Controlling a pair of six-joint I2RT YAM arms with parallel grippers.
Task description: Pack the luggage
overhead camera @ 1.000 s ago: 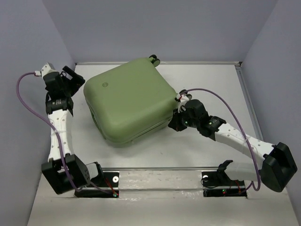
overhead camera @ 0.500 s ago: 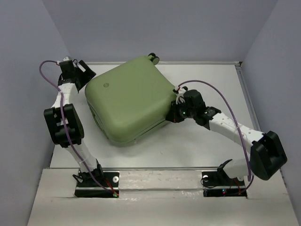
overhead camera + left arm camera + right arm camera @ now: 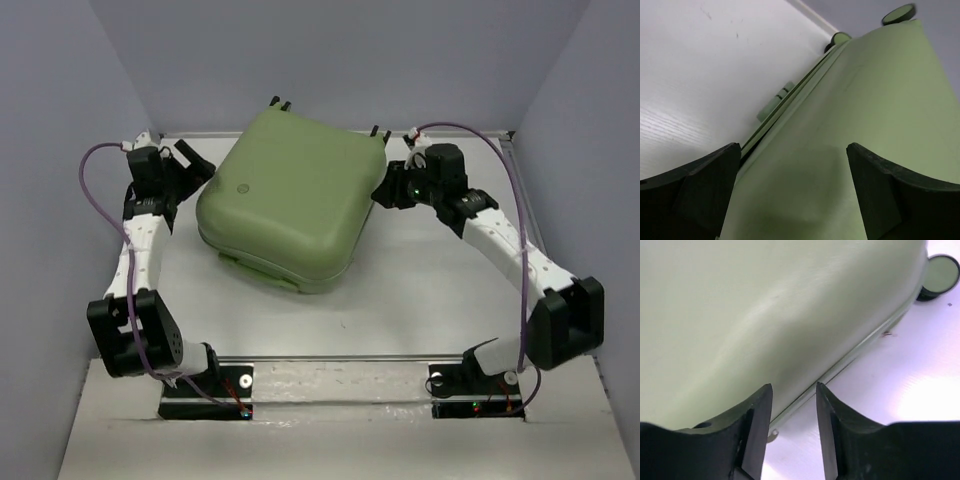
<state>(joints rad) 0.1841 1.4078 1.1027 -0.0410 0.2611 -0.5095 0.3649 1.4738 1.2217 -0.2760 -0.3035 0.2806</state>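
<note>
L claw (image 3: 187, 163) at back-left of table (image 3: 430, 290), jaws spread full wide, nothing gripped; wrist cam: fingers (image 3: 695, 185) either side of the shell's left corner. Luggage (image 3: 290, 195) lies flat & zipped shut, mid-table toward the back, wheels (image 3: 278, 102) at far edge. R claw (image 3: 385, 190) just beside its right corner, jaws a narrow gap apart, empty, tips near the seam.

The pale sage-green hard-shell luggage (image 3: 290, 195) lies closed, flat on its side, turned askew.
</note>
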